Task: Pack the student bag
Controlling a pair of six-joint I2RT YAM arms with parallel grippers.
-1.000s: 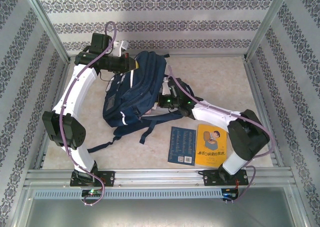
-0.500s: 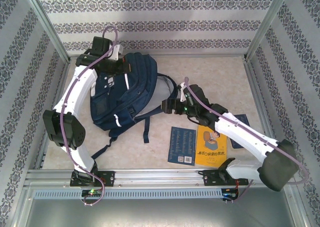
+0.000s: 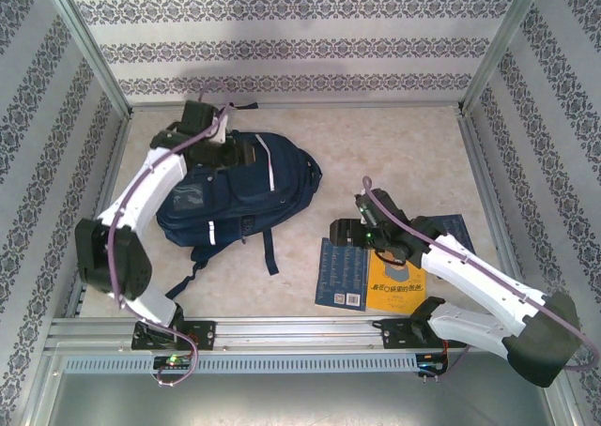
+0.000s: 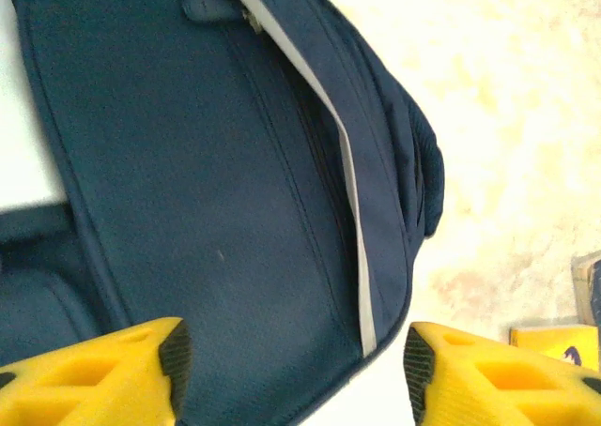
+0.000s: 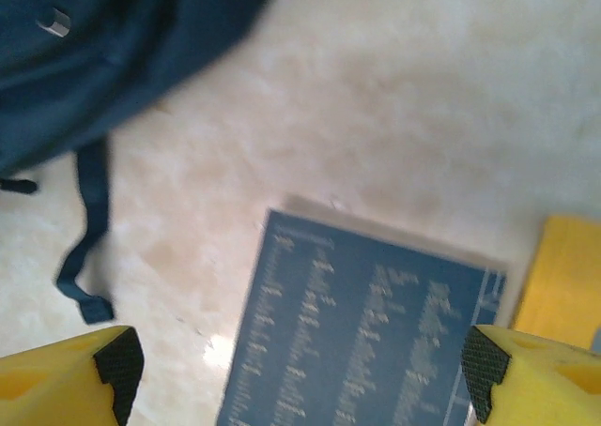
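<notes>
Navy student bag point(image 3: 246, 197), lying left-right (slightly diagonal)

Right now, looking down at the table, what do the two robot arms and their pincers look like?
Both the left arm and the right arm have white tubular links joined by bulky black joints, with a purple cable running along each. The left pincer and right pincer each have two chunky yellow fingers tipped with black pads.
</notes>
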